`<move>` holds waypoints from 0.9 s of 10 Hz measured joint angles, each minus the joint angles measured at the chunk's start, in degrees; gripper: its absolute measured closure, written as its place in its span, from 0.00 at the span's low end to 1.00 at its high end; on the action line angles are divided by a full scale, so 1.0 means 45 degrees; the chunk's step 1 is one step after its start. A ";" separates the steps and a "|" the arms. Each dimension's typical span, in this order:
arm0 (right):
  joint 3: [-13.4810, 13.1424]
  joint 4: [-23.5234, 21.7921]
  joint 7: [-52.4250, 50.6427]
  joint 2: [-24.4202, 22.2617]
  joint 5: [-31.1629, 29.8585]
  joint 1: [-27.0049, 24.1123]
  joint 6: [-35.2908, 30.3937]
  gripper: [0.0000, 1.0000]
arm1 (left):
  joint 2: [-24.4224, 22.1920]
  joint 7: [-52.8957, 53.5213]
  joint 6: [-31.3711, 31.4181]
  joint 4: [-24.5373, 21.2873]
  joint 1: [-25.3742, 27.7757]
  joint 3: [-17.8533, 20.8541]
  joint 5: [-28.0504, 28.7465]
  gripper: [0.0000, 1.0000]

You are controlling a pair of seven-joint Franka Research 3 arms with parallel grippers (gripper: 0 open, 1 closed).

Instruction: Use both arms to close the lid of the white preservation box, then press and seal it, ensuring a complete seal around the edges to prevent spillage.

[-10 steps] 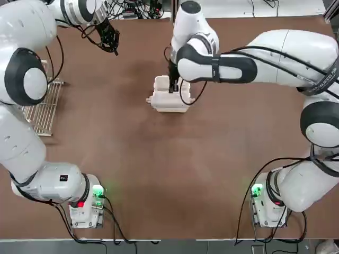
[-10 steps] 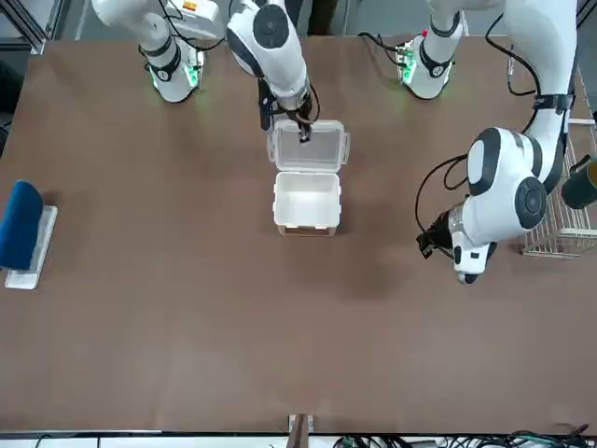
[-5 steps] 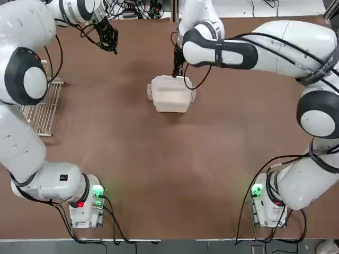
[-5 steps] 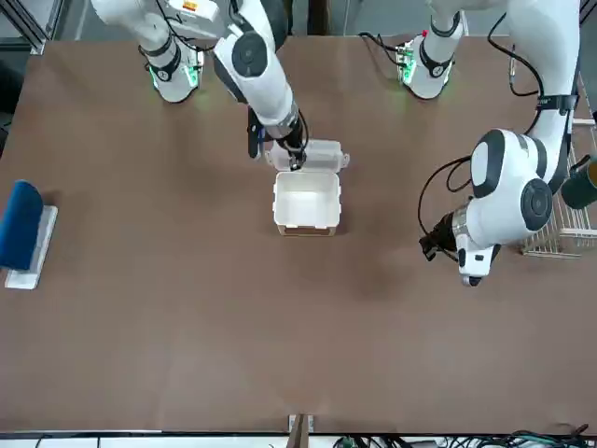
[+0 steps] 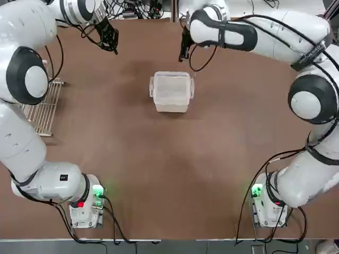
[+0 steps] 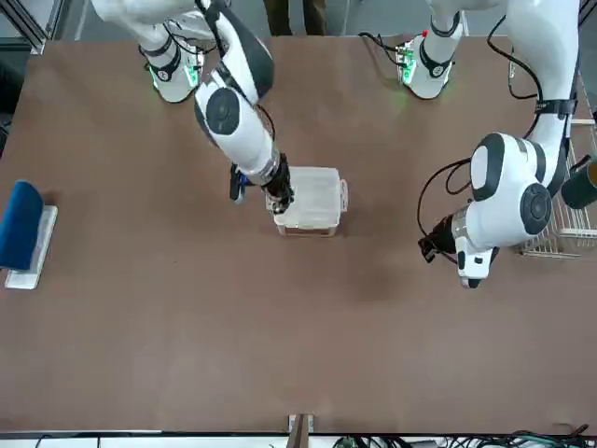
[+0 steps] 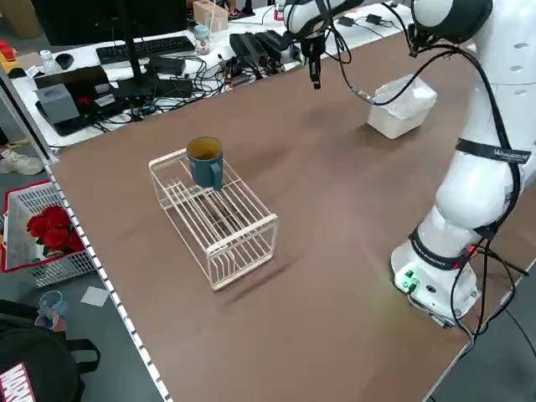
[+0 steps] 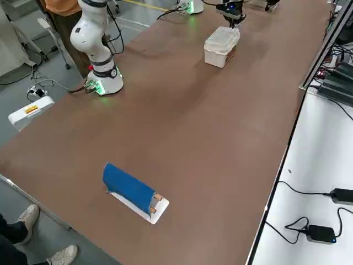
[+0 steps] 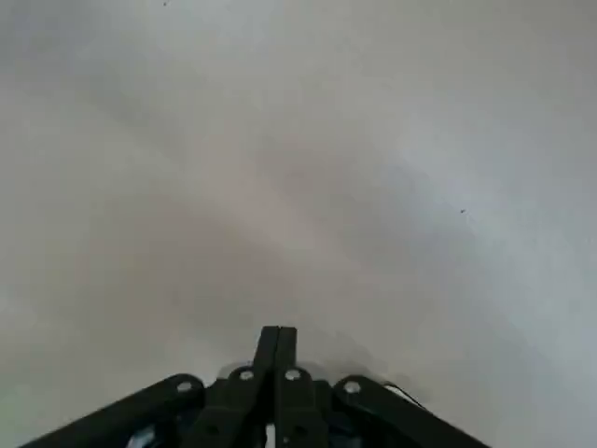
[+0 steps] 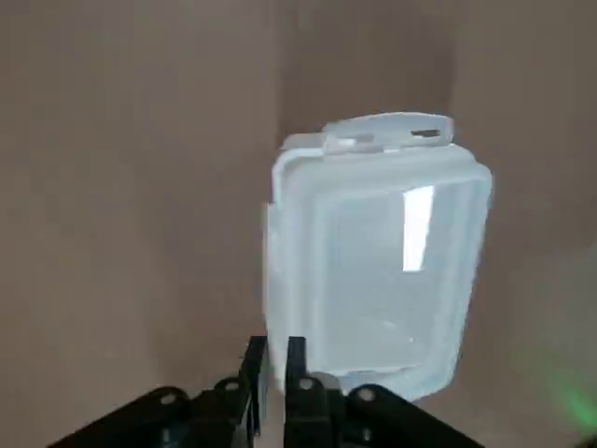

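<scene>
white box: right next to the right gripper (image 10: 277,343), lid (image 10: 401,261) on top
right fingers: a little apart
left gripper (image 9: 279,334): away from box, fingers together

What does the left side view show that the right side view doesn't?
Only the left side view shows the wire rack with the mug standing on it, and the basket of red flowers on the floor. Only the right side view shows the blue-topped tray on the table. Both show the white box with its lid lying over it, on the brown tabletop.
</scene>
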 joint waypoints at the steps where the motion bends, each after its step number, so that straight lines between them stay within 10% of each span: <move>1: 0.0001 0.0247 -0.0260 0.0047 -0.0027 -0.0279 -0.0043 0.70 | 0.0086 0.0000 -0.0008 0.0000 -0.0011 -0.0002 -0.0064 0.99; 3: 0.0124 0.0317 -0.0936 0.0094 -0.0402 -0.0205 -0.0413 0.53 | 0.0361 0.0000 -0.0014 -0.0005 -0.0109 -0.0028 -0.0463 0.99; 6: 0.0253 0.0094 -0.0887 0.0396 -0.1077 0.1319 -0.0499 0.94 | 0.0425 -0.0063 -0.0115 -0.0357 -0.0235 -0.0432 -0.0863 0.99; 9: 0.0201 -0.0127 0.0307 0.1326 -0.2249 0.1832 0.0532 0.99 | -0.0667 -0.0175 0.0107 -0.1944 -0.0282 -0.1039 -0.1623 0.99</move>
